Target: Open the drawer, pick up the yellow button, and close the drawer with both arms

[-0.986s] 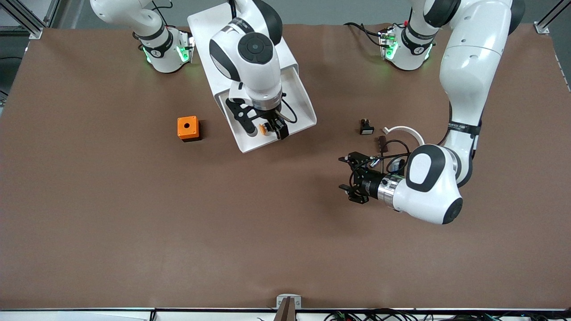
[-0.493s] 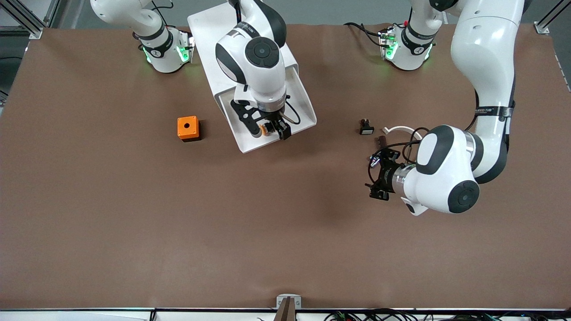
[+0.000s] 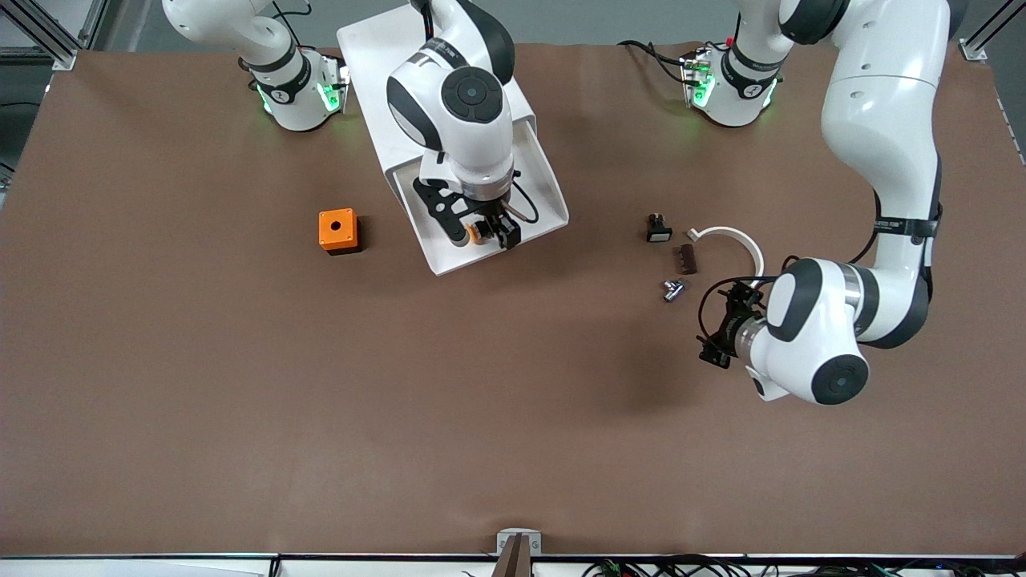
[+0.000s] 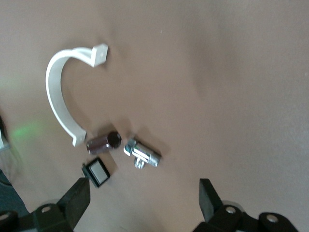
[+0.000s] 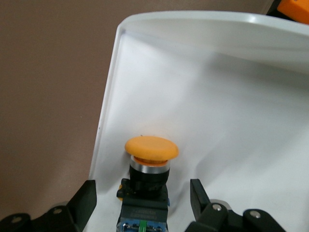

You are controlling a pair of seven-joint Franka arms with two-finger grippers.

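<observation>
Taking the button (image 5: 150, 170): right gripper (image 3: 479, 233) in open drawer (image 3: 539, 164), jaws spread astride it, squeeze due; left gripper (image 3: 719, 332) idle over desk (image 3: 240, 401), jaws spread.

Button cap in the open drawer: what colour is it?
Orange, above a black body; the button shows best in the right wrist view.

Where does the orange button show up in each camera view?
Front view: the button lies in the open drawer, between the right gripper's fingers.
Left wrist view: not in it.
Right wrist view: low centre, between the fingers.
Shared landmark: the drawer's white floor.
</observation>
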